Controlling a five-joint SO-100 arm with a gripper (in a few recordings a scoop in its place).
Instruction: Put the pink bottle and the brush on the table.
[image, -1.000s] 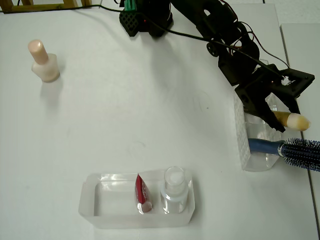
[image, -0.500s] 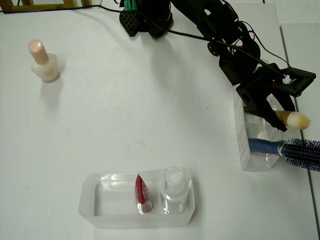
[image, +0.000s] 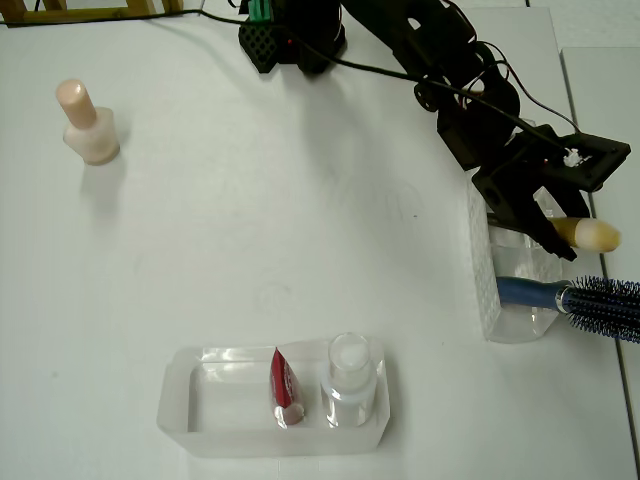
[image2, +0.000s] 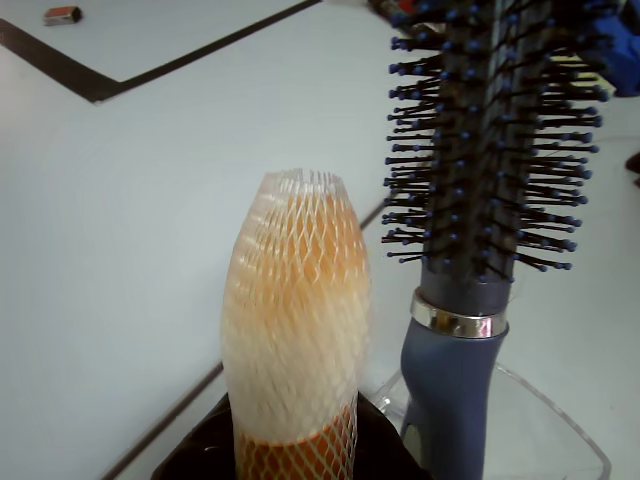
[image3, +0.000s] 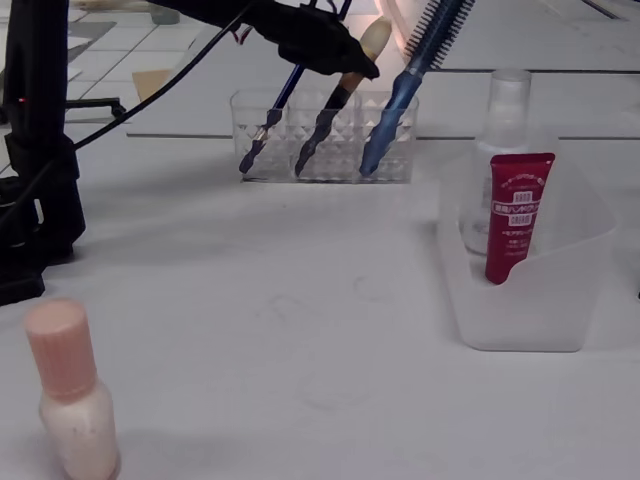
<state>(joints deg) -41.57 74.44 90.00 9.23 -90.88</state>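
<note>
The brush (image3: 335, 100) stands tilted in the clear holder (image3: 325, 140), dark handle down, netted cream tip (image2: 295, 310) pointing up and away from the arm. The hand (image: 545, 215) is clenched on its ferrule. The pink bottle (image: 88, 125) stands upright on the desk (image: 250, 220), well apart.

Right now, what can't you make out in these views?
- Gripper grip on the brush: overhead view, the arm covers the jaws; fixed view, dark fingers merge with the handle.
- Brush handle: wrist view, cut off by the bottom edge.
- Blue hairbrush head: overhead view, cut by the right edge.
- Red tube print: fixed view, too small.
</note>
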